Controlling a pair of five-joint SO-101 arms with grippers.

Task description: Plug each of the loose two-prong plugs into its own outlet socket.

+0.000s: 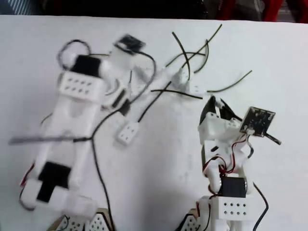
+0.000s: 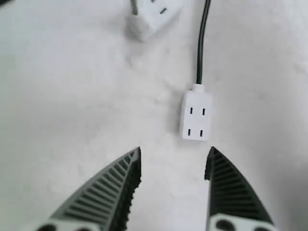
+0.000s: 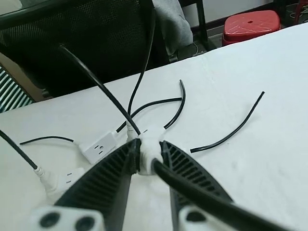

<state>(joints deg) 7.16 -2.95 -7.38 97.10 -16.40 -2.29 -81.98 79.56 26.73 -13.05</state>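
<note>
Left gripper [image 2: 174, 153] over the desk [image 2: 72, 86], jaws spread wide and empty, white outlet socket [image 2: 196, 118] lying just ahead of their tips, right gripper [image 3: 150, 144] jaws clamped on a white plug [image 3: 148, 161].

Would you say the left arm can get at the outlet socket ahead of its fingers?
Probably yes: the left gripper is open, the outlet socket lies just past its fingers with nothing between, and its black cord trails away.

White outlet socket [image 2: 196, 117], white plug [image 3: 147, 150], black cord [image 2: 202, 43], white table [image 2: 72, 96], grey ridged left tool [image 2: 174, 151] (red stool [image 3: 250, 21] too).
</note>
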